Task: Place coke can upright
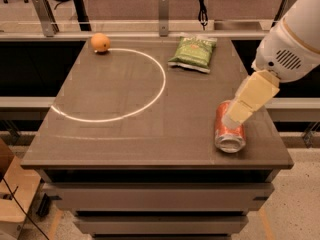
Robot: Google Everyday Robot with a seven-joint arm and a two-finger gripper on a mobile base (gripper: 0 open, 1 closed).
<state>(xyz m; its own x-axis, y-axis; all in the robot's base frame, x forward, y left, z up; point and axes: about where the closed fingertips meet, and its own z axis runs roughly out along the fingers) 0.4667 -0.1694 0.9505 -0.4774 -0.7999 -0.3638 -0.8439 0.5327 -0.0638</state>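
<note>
The claw (232,118), spread or pinching I cannot tell, is at the coke can (230,138) lying flat on the bench (125,139), so next it should grab it and stand it up.

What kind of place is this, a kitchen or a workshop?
Likely a robot test lab: a grey table marked with a white arc, holding a coke can, chip bag and orange, and the robot's gripper over the can at the right.

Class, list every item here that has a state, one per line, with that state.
Red aluminium coke can with silver ends, lying on its side.
Green chip bag, lying flat.
Round orange fruit, whole, at the white ring's edge.
Robot's beige hand, over the can's far end, contact unclear.
</note>
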